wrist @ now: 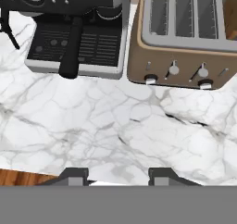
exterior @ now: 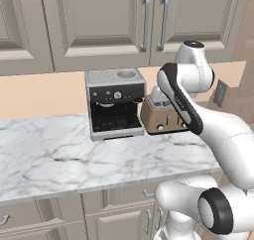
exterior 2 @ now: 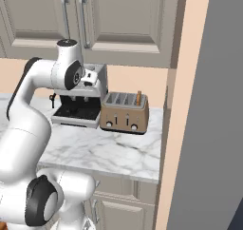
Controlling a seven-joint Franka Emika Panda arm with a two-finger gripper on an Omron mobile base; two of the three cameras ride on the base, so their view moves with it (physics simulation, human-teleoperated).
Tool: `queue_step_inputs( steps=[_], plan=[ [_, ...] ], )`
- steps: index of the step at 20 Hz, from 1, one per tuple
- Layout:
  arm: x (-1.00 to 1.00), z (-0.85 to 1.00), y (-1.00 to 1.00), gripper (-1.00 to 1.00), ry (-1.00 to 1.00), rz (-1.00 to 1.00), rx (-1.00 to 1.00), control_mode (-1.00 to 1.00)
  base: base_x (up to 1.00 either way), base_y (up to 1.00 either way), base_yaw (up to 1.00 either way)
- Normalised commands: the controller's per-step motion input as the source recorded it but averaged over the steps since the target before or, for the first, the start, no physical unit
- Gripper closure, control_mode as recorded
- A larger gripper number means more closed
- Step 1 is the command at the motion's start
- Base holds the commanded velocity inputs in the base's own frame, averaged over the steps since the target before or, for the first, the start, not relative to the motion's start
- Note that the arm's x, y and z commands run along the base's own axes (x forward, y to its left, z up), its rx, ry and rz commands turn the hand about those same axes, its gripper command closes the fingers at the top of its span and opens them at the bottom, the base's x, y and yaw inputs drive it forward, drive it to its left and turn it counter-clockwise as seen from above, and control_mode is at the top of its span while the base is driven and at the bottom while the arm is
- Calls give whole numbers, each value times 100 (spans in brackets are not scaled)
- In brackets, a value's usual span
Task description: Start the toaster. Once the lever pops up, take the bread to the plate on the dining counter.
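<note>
The bronze-brown toaster (exterior: 159,116) (exterior 2: 124,113) (wrist: 183,61) stands on the marble worktop, right of the coffee machine. A brown slice of bread (exterior 2: 138,98) (wrist: 231,12) sticks up from its rightmost slot. Two small levers and two knobs sit on the toaster's front face in the hand view. My gripper (wrist: 119,176) hovers above the worktop in front of the toaster, open, with nothing between its fingertips (wrist: 74,174). In the left base view my forearm covers the toaster's right side. The plate and the dining counter are out of view.
A black-and-silver coffee machine (exterior: 115,102) (exterior 2: 79,101) (wrist: 74,28) stands close on the toaster's left. Beige wall cabinets (exterior: 99,21) hang above. A beige wall closes the worktop's right end. The marble worktop (exterior: 74,154) (wrist: 115,126) has free room in front.
</note>
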Motion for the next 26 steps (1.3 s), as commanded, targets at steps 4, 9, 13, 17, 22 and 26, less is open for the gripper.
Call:
queue_step_inputs(
  steps=[4, 9, 13, 17, 22, 26],
  plan=[
    [0, -8, -17, -100, 0, 0, 1, -100, 0, 0, 0],
    [0, -22, -43, -100, 0, 0, 4, -100, 0, 0, 0],
    [0, -23, -42, -100, 0, 0, 1, -100, 0, 0, 0],
    [3, -19, -40, -100, 0, 0, 0, -100, 0, 0, 0],
    [14, -11, -32, -100, 0, 0, 0, -100, 0, 0, 0],
    [20, -3, -26, -100, 0, 0, 0, -100, 0, 0, 0]
  ],
)
